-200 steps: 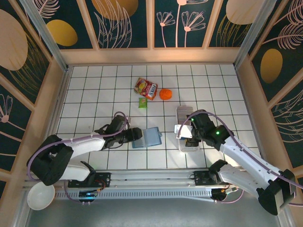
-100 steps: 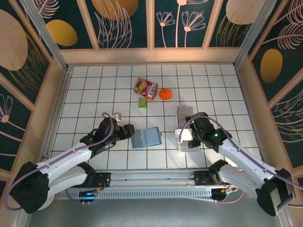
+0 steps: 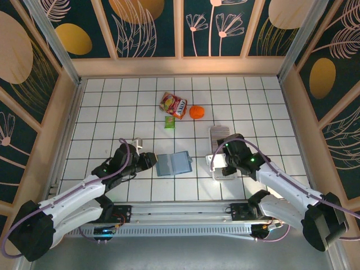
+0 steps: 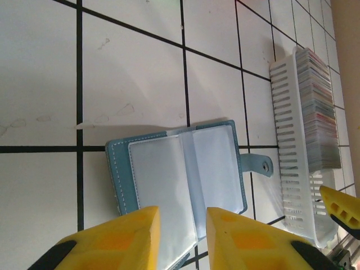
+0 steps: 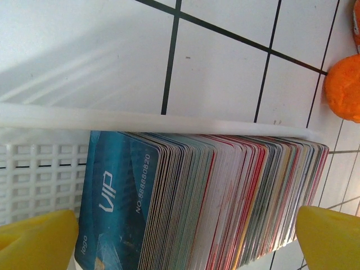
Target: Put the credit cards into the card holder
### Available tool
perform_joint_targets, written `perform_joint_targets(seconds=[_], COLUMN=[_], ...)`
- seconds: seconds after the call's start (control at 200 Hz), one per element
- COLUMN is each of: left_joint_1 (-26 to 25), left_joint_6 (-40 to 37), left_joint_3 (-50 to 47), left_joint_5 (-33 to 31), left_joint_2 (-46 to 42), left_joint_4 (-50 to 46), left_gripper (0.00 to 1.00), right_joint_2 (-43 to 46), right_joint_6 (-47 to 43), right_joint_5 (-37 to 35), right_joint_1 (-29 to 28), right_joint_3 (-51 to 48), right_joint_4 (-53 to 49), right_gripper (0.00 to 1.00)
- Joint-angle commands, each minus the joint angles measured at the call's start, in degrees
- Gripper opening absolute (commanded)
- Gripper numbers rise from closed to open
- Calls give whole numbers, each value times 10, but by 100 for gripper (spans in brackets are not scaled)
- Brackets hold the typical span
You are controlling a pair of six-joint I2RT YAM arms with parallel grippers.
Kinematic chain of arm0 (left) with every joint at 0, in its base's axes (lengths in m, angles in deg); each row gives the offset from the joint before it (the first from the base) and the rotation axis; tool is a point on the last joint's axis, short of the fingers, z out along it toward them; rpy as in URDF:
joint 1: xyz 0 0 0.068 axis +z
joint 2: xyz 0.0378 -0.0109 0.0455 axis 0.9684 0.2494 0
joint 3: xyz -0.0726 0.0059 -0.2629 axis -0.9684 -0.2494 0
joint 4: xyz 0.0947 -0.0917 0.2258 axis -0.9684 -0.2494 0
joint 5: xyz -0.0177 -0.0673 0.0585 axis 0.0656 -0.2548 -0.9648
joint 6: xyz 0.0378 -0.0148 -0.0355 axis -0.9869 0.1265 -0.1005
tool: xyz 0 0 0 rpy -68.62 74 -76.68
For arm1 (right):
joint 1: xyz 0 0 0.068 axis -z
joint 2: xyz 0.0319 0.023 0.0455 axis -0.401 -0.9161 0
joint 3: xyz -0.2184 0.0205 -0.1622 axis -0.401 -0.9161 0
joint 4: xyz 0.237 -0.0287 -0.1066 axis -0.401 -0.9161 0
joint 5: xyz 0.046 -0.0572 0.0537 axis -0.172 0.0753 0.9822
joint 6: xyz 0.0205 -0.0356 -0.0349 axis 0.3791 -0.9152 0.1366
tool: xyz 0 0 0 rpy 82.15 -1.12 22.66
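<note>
On the tiled table (image 3: 112, 118) the holder (image 3: 173, 163) lies open and empty; I see the cards (image 5: 225, 197) all in the tray (image 5: 34, 163). Right gripper (image 5: 185, 236) straddles them, jaws wide; left gripper (image 4: 181, 236) has its jaws narrow at the holder's edge, grip unclear.

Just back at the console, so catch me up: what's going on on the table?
The blue wallet lies open on the tiles, clear sleeves up and seemingly empty. The left gripper sits at its edge, jaws slightly apart, holding nothing. The right gripper hangs wide open over the cards standing on edge in the white tray, with none gripped yet.
</note>
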Motion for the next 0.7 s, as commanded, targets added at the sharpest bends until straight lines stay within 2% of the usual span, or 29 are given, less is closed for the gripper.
perform_joint_targets(seconds=[0.0,0.43,0.601,0.696], left_joint_1=[2,2,2,2], left_joint_6=[10,39,40,41], left_joint_3=[-9,-39,-44,-44], left_joint_5=[17,31,30,29], left_joint_2=[-4,-11,-23,-25], left_joint_4=[14,39,36,35], left_gripper=[26,19,20,19], right_joint_2=[-11,-23,-32,-37], right_joint_6=[-12,-20,-22,-24], right_joint_5=[-4,-11,-18,-25], right_joint_1=[3,5,5,6], right_joint_3=[-7,-21,-25,-24], right_joint_4=[31,45,58,66], right_gripper=[99,93,93,89])
